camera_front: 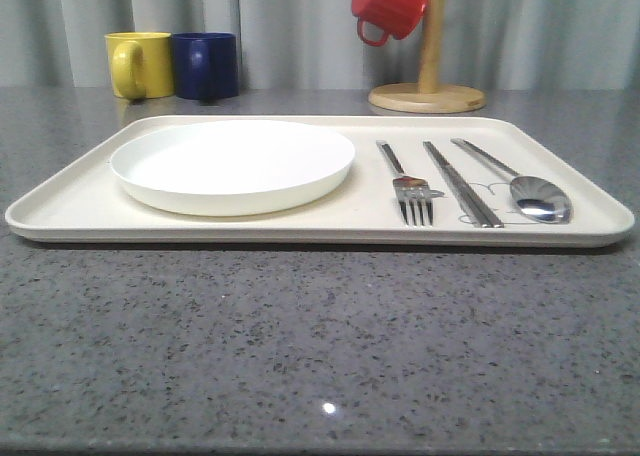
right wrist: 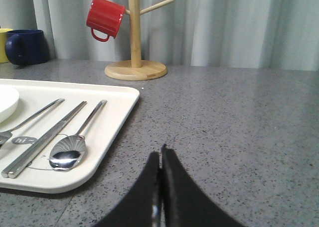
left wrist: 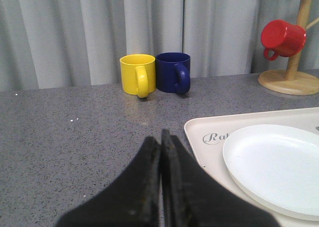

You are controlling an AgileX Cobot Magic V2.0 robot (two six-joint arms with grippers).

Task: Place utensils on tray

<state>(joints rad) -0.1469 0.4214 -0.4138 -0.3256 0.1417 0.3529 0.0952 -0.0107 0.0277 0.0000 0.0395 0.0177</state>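
Looks like the placing step is done: fork [camera_front: 410,184], chopsticks [camera_front: 462,183] and spoon [camera_front: 520,184] all lie flat on the tray [camera_front: 60,214], side by side to the right of the white plate [camera_front: 232,164], spoon farthest from it. Left gripper [left wrist: 160,137] is pinched closed on nothing, over bare counter off the tray's plate end; right gripper [right wrist: 160,155] likewise closed and empty, off the tray's spoon end. Next move probably just parking both arms, though the front view can't confirm no utensil is left elsewhere.
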